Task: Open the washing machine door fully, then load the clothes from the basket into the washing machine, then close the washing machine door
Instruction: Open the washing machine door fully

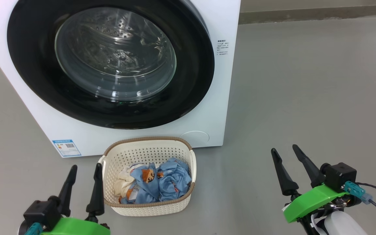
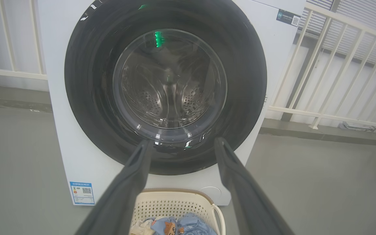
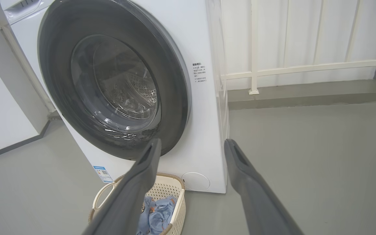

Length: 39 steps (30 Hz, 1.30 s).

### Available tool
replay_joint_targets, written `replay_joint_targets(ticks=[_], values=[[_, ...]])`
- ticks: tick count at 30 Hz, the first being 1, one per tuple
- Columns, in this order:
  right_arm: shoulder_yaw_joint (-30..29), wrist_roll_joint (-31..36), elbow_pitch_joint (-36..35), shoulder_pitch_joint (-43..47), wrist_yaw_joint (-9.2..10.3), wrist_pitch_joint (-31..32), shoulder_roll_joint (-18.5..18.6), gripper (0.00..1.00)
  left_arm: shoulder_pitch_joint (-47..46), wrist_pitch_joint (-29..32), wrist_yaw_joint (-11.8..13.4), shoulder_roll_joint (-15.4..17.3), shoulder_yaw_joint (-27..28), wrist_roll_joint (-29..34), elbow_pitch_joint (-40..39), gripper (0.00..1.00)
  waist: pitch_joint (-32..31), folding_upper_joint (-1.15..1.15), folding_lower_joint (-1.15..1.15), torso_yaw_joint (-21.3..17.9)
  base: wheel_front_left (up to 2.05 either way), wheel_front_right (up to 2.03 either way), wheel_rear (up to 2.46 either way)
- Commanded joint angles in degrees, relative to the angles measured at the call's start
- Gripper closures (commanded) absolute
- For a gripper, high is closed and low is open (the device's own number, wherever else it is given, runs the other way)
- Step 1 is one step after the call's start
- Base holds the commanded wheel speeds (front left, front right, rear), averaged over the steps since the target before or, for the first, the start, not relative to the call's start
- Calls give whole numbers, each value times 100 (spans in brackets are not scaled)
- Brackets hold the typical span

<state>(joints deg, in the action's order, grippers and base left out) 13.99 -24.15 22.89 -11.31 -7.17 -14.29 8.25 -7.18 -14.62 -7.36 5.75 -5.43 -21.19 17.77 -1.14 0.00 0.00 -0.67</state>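
Note:
The white washing machine (image 1: 214, 107) stands ahead with its round black-rimmed door (image 1: 28, 65) closed flat against the front; the steel drum shows through the glass. On the floor before it sits the cream basket (image 1: 148, 151), holding light blue printed clothes (image 1: 171, 182) and a cream-white piece. My left gripper (image 1: 86, 167) is open, just left of the basket. My right gripper (image 1: 284, 149) is open too, well right of the basket, over bare floor. In the left wrist view the door (image 2: 86, 98) lies straight ahead, with the basket (image 2: 175, 204) below. In the right wrist view the door (image 3: 175, 107) and basket (image 3: 175, 209) lie to the left.
Grey floor (image 1: 305, 81) stretches to the right of the machine. A white railing (image 2: 338, 81) runs behind and beside it. A blue label (image 1: 66, 148) sits at the machine's lower left corner, and a round cap (image 1: 195, 137) at its lower right.

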Motion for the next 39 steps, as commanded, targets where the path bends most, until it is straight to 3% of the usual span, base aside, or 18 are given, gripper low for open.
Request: replay_joint_targets(ticks=[1,24,38,39], values=[[48,60,-105,-204,-32,-71,32,0,-198,-38,-13,81,211,-22,-164,0,6,0,0,1,0,0,0],[-312,134,-92,-493,-32,-71,101,0,-261,-38,-13,-40,331,-226,-31,0,289,0,0,70,0,0,0],[-655,-96,-176,-952,-32,-71,138,0,-460,-38,-13,101,232,-293,-107,0,804,0,0,143,0,0,0],[-680,-125,-188,-997,-32,-71,153,7,-473,-38,-13,109,232,-286,-119,0,852,0,0,149,0,0,0]])
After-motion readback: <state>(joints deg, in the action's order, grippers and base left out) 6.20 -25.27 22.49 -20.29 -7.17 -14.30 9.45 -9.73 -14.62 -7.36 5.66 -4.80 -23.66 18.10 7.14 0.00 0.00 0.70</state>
